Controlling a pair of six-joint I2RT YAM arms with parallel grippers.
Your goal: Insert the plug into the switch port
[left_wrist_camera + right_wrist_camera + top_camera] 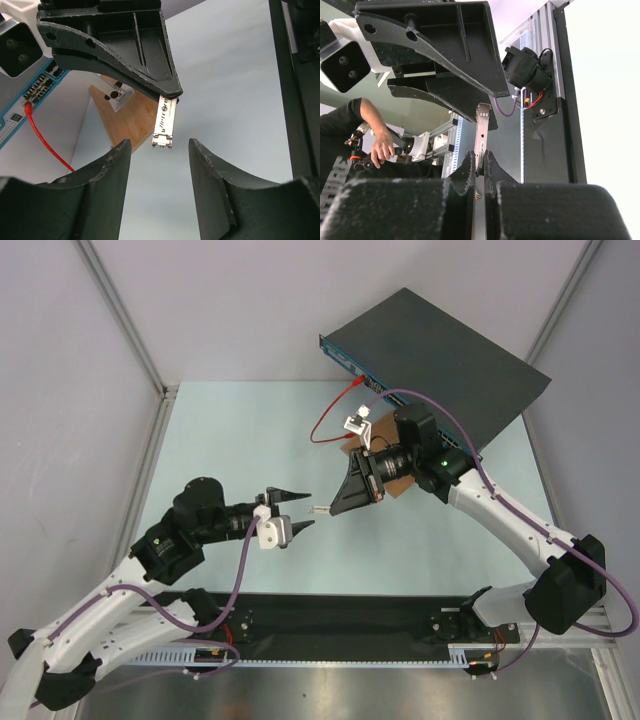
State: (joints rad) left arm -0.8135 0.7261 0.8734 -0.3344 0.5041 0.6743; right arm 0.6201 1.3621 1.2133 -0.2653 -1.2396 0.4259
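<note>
The plug (318, 510) is a slim silver metal module. My right gripper (336, 507) is shut on its rear end and holds it above the table, free end pointing at my left gripper (300, 511). The left gripper is open and empty. In the left wrist view the plug (165, 122) hangs just beyond the gap between the left fingers (112, 170). In the right wrist view the plug (481, 135) is pinched between the pads (468, 167). The switch (440, 365) lies at the back right, and its blue port edge (27, 97) also shows in the left wrist view.
A red cable (325, 420) is plugged into the switch's front edge and loops over the table. A brown wooden board (127, 117) with a white bracket (357, 423) lies under the right arm. A person's hand (382, 145) shows beyond the table.
</note>
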